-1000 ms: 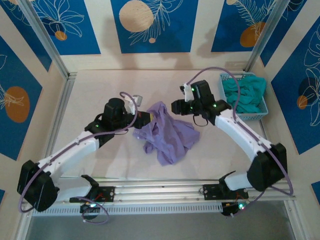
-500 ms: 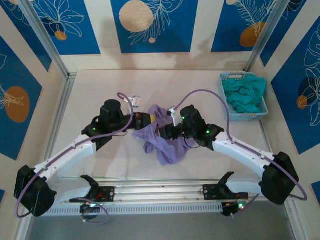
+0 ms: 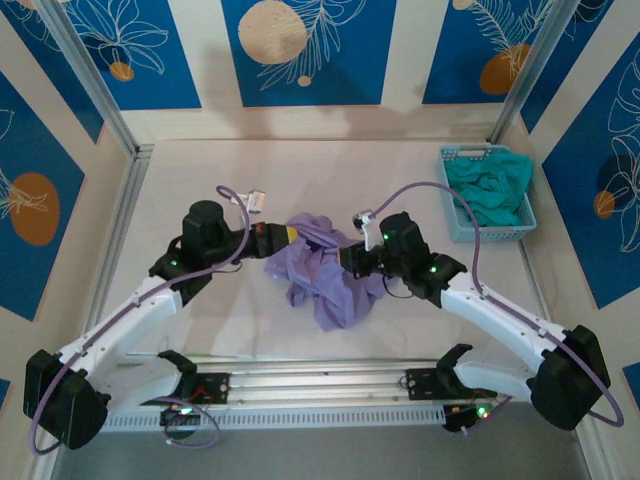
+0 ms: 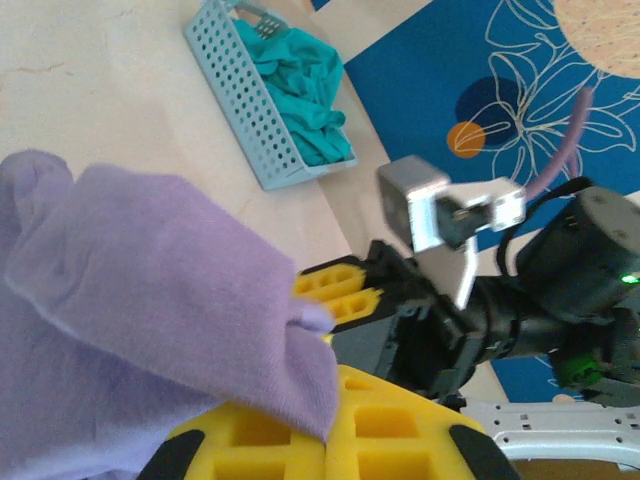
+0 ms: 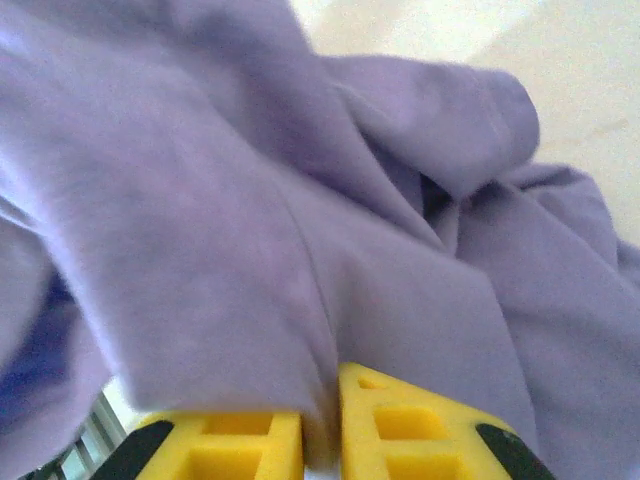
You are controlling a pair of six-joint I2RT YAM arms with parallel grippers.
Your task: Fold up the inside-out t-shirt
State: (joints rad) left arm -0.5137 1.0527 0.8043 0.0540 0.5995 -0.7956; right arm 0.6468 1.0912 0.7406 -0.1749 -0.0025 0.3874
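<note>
Nearest, note the 2 arm bases [image 3: 60, 400] bolted at the front rail [image 3: 320, 385] of the surface [image 3: 330, 175], both angled inward toward the middle. Just beyond, find the inside-out t-shirt [image 3: 335, 290], heaped as a crumpled lavender mound at mid-surface, with a tail trailing toward the rail and no lettering readable. Raised along its far upper edge by the left claw [image 3: 289, 233] at the top left, with the right claw [image 3: 347, 262] not yet closed on the right flank. From the left wrist, read the left claw [image 4: 327, 425] as clamped on a fold of the inside-out t-shirt [image 4: 150, 290], with fabric pinched between the yellow pads [image 4: 400, 440]. Just past it, spot the right claw [image 4: 335, 298], facing back and about to nip a small tip of the same bunched edge. From the right wrist, read the right claw [image 5: 320, 430] as not quite closed on the inside-out t-shirt [image 5: 300, 200]. Judged as spreading, not yet folding: no flat panel, sleeve or hem laid out. Turns on this: both claws close together on 1 ridge, facing along a left-right line, with the bulk hanging nearward below; probably calls for drawing apart along that line, neither arm clearly nearer. Some risk of slipping from so small a pinch. Farthest, at the right, see the basket [image 3: 490, 236] holding the teal-green garment [image 3: 490, 185], well apart.
</note>
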